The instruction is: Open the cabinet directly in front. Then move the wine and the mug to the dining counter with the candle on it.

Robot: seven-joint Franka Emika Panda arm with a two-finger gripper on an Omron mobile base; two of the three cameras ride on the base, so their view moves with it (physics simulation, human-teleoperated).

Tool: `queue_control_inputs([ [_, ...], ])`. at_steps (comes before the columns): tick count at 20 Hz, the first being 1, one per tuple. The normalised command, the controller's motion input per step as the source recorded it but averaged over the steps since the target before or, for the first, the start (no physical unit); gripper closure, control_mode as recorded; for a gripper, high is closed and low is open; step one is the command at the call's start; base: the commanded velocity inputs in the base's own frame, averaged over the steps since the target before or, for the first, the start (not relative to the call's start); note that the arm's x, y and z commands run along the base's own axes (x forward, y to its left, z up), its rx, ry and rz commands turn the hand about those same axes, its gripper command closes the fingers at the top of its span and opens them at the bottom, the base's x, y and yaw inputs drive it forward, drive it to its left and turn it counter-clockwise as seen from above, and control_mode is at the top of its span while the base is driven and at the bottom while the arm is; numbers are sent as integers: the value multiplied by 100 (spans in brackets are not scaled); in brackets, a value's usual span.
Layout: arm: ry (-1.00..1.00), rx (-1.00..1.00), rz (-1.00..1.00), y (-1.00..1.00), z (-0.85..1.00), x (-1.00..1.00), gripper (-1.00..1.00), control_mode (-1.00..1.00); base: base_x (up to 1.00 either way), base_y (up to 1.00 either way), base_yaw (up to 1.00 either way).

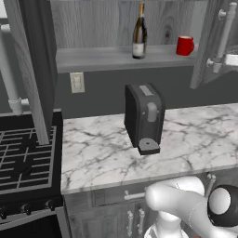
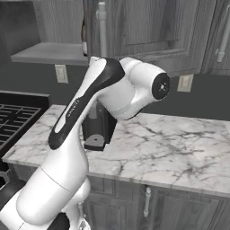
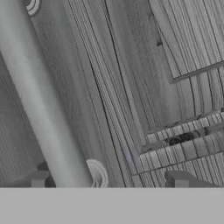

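With both doors of the cabinet [image 1: 116, 56] swung outward, I read its shelf as fully exposed in the left base view. On that shelf stands the wine [image 1: 139, 32], upright, near the middle; the mug [image 1: 185, 45] sits to its right, well apart from the bottle, handle turned away from it. Below the shelf, a black coffee machine [image 1: 144, 116] rests on the marble worktop [image 1: 195, 139], and a dark stove grate [image 1: 23, 158] adjoins that worktop on the left.

Gripper [image 3: 109, 186] status: jaws spread wide and released — in the hand view the two fingertips [image 3: 37, 180] stand far apart, grasping nothing. A silver bar handle [image 3: 39, 100] runs between them, close to the left tip, mounted on the wood-grain door panel [image 3: 144, 65] directly ahead.

In the right base view, the white arm [image 2: 85, 121] rises in front of the coffee machine and reaches up toward the right-hand door [image 2: 148, 27], whose handle [image 2: 102, 27] is partly visible above the elbow
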Motion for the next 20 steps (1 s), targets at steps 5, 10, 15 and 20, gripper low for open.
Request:
queue_control_inputs([
  [5,0,23,1,-96,10,-44,-100,-100,0,0,0],
  [10,-1,1,1,-10,0,-9,-100,-100,0,0,0],
  [15,-8,0,3,-4,-3,-14,-100,-100,0,0,0],
  [20,-4,0,1,-1,-1,-6,-100,-100,0,0,0],
])
